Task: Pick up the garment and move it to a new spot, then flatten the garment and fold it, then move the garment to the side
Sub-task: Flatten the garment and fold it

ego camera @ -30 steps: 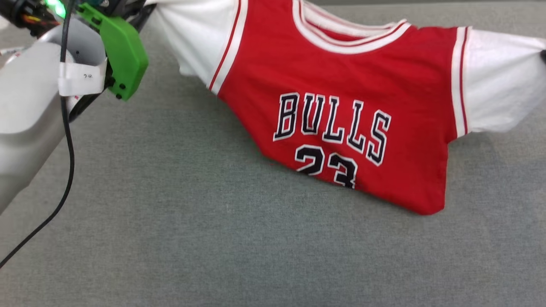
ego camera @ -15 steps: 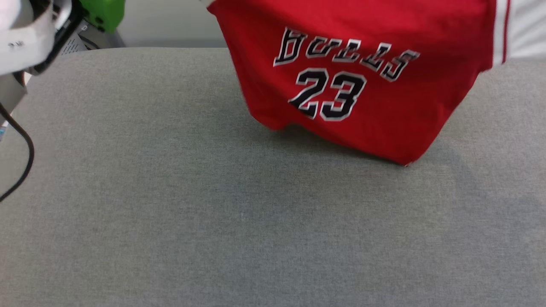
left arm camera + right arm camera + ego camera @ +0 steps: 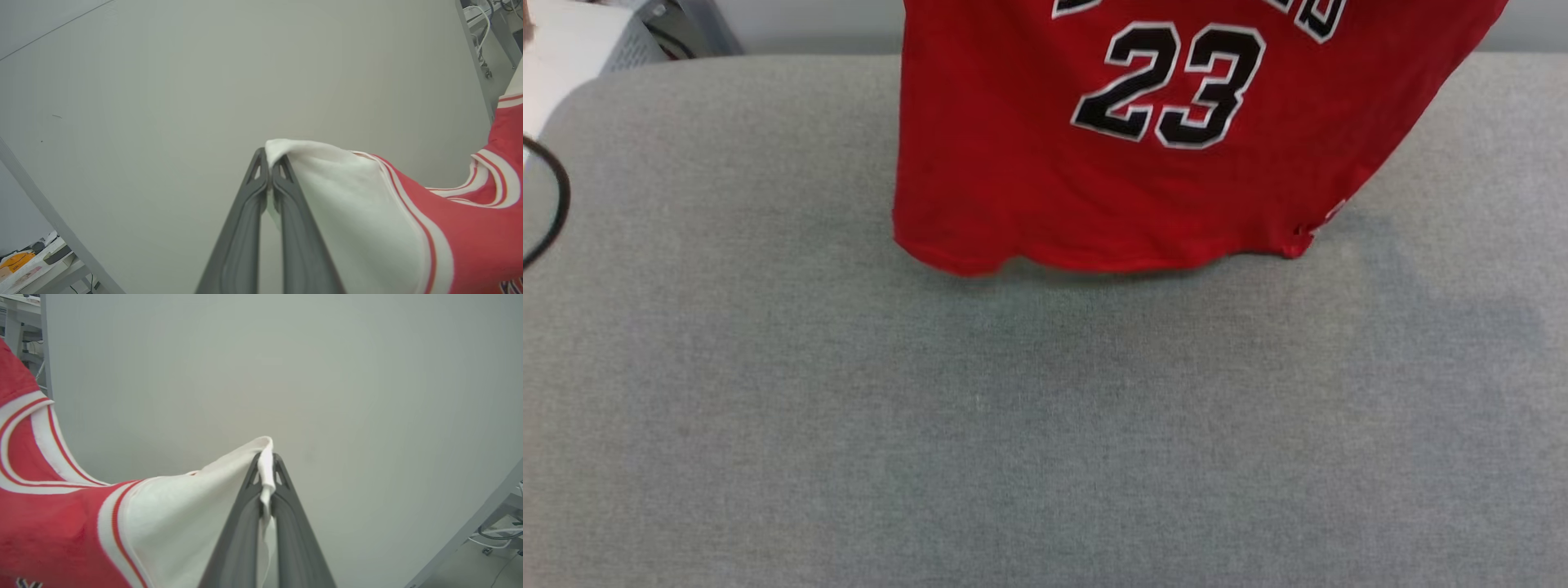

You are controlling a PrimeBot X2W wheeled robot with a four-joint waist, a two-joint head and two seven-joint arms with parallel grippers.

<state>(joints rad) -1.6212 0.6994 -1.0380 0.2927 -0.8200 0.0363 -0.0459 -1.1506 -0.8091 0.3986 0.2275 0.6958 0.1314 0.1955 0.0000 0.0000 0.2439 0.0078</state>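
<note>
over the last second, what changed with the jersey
The garment was raised: it lay slumped on the grey surface, now it hangs straight, hem just by it. The head camera also shifted. Unchanged: left fingers and right fingers clamp its white sleeves.

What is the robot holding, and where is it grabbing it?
The garment, by its white sleeves: the left gripper pinches one sleeve's edge, the right gripper the other's.

1. Left gripper (image 3: 269, 165) is pinching tight, long fingers squeezing together on a white sleeve of the garment (image 3: 470, 228).
2. Right gripper (image 3: 266, 461) is doing the same, fingertips clamping the other sleeve.
</note>
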